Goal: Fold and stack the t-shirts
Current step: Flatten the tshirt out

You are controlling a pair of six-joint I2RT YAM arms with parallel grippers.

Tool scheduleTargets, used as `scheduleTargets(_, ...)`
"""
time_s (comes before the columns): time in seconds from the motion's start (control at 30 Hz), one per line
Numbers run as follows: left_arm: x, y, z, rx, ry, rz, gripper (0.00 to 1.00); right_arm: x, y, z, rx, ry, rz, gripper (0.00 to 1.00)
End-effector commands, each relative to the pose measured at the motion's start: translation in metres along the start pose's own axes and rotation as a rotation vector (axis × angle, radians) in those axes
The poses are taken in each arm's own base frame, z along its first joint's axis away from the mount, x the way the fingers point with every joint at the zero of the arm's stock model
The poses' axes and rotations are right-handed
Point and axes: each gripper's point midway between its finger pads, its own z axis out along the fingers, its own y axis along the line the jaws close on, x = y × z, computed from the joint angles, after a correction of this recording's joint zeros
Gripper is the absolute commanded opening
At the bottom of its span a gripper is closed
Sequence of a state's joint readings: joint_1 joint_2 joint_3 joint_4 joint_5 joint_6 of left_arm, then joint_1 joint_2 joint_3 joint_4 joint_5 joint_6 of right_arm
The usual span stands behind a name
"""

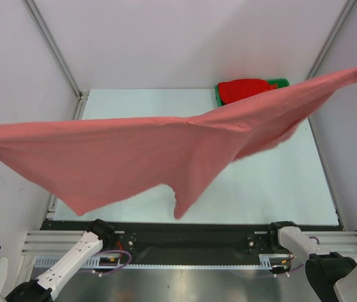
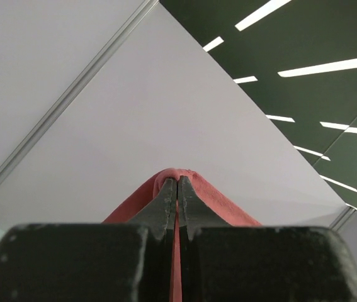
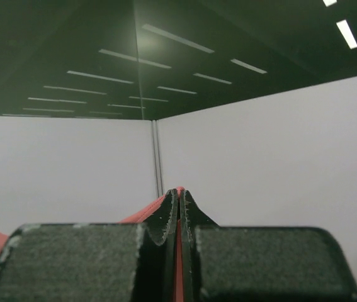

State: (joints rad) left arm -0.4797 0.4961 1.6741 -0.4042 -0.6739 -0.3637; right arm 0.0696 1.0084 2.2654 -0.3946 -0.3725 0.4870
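Fingers of the left gripper and of the right gripper are each pinched tight on an edge of one salmon t-shirt, which hangs stretched in the air between them. Below it lies one pale table. At its far end, nearer the right fingers, one red t-shirt sits in one green tray. White walls enclose the space.
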Motion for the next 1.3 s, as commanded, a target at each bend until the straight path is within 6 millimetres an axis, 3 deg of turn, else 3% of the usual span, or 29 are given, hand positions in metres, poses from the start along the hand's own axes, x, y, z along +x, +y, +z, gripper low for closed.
scheduleTargets(0.0, -0.021, -0.016, 0.004, 0.055, -0.067, 0.014, 0.0, -0.012, 0.009, 0.01, -0.051, -0.058, 0.018, 0.0)
scheduleTargets(0.13, -0.012, -0.02, 0.018, 0.044, -0.077, 0.065, 0.0, -0.003, 0.003, 0.025, -0.08, -0.061, 0.051, 0.0)
scheduleTargets(0.2, 0.007, -0.018, 0.033, 0.015, -0.076, 0.103, 0.0, 0.013, -0.01, 0.037, -0.085, -0.042, 0.103, 0.0)
scheduleTargets(0.27, 0.037, -0.002, 0.051, -0.089, -0.058, 0.187, 0.0, 0.041, -0.029, 0.051, -0.089, -0.006, 0.178, 0.0)
scheduleTargets(0.33, 0.063, 0.017, 0.061, -0.187, -0.042, 0.262, 0.0, 0.077, -0.056, 0.066, -0.087, 0.026, 0.236, 0.0)
scheduleTargets(0.4, 0.104, 0.044, 0.071, -0.311, -0.034, 0.348, 0.0, 0.106, -0.076, 0.077, -0.072, 0.059, 0.286, 0.0)
scheduleTargets(0.43, 0.119, 0.051, 0.074, -0.344, -0.027, 0.37, 0.0, 0.133, -0.095, 0.088, -0.031, 0.093, 0.313, 0.0)
scheduleTargets(0.47, 0.137, 0.065, 0.074, -0.393, -0.031, 0.385, 0.0, 0.155, -0.095, 0.096, -0.041, 0.127, 0.28, 0.0)
scheduleTargets(0.5, 0.159, 0.071, 0.08, -0.407, -0.014, 0.439, 0.0, 0.194, -0.112, 0.108, 0.009, 0.184, 0.292, 0.0)
scheduleTargets(0.53, 0.167, 0.072, 0.085, -0.404, -0.042, 0.425, 0.0, 0.218, -0.118, 0.114, 0.019, 0.223, 0.289, 0.0)
scheduleTargets(0.57, 0.188, 0.085, 0.087, -0.42, -0.019, 0.477, 0.0, 0.236, -0.115, 0.121, 0.003, 0.25, 0.284, 0.0)
scheduleTargets(0.6, 0.213, 0.094, 0.094, -0.44, 0.019, 0.536, 0.0, 0.27, -0.129, 0.128, 0.015, 0.289, 0.299, 0.0)
scheduleTargets(0.67, 0.232, 0.118, 0.103, -0.494, 0.024, 0.569, 0.0, 0.31, -0.145, 0.131, 0.04, 0.324, 0.307, 0.0)
scheduleTargets(0.7, 0.252, 0.128, 0.112, -0.505, 0.046, 0.562, 0.0, 0.326, -0.154, 0.134, 0.051, 0.338, 0.298, 0.0)
scheduleTargets(0.73, 0.257, 0.147, 0.116, -0.55, 0.052, 0.59, 0.0, 0.355, -0.167, 0.136, 0.073, 0.375, 0.302, 0.0)
scheduleTargets(0.8, 0.273, 0.165, 0.125, -0.571, 0.069, 0.56, 0.0, 0.378, -0.18, 0.139, 0.081, 0.383, 0.295, 0.0)
scheduleTargets(0.83, 0.284, 0.186, 0.13, -0.609, 0.087, 0.588, 0.0, 0.403, -0.191, 0.138, 0.095, 0.412, 0.297, 0.0)
scheduleTargets(0.9, 0.296, 0.201, 0.136, -0.622, 0.102, 0.596, 0.0, 0.42, -0.2, 0.142, 0.091, 0.423, 0.283, 0.0)
scheduleTargets(0.97, 0.31, 0.224, 0.14, -0.664, 0.119, 0.627, 0.0, 0.457, -0.213, 0.14, 0.099, 0.465, 0.296, 0.0)
scheduleTargets(1.03, 0.318, 0.239, 0.144, -0.679, 0.142, 0.636, 0.0, 0.476, -0.222, 0.142, 0.096, 0.476, 0.295, 0.0)
scheduleTargets(1.07, 0.33, 0.251, 0.144, -0.698, 0.163, 0.629, 0.0, 0.504, -0.231, 0.136, 0.109, 0.51, 0.308, 0.0)
scheduleTargets(1.13, 0.346, 0.27, 0.142, -0.717, 0.19, 0.636, 0.0, 0.517, -0.236, 0.14, 0.093, 0.506, 0.309, 0.0)
scheduleTargets(1.17, 0.351, 0.275, 0.143, -0.717, 0.198, 0.639, 0.0, 0.543, -0.244, 0.135, 0.103, 0.53, 0.318, 0.0)
scheduleTargets(1.27, 0.372, 0.295, 0.144, -0.735, 0.233, 0.666, 0.0, 0.561, -0.247, 0.14, 0.075, 0.529, 0.325, 0.0)
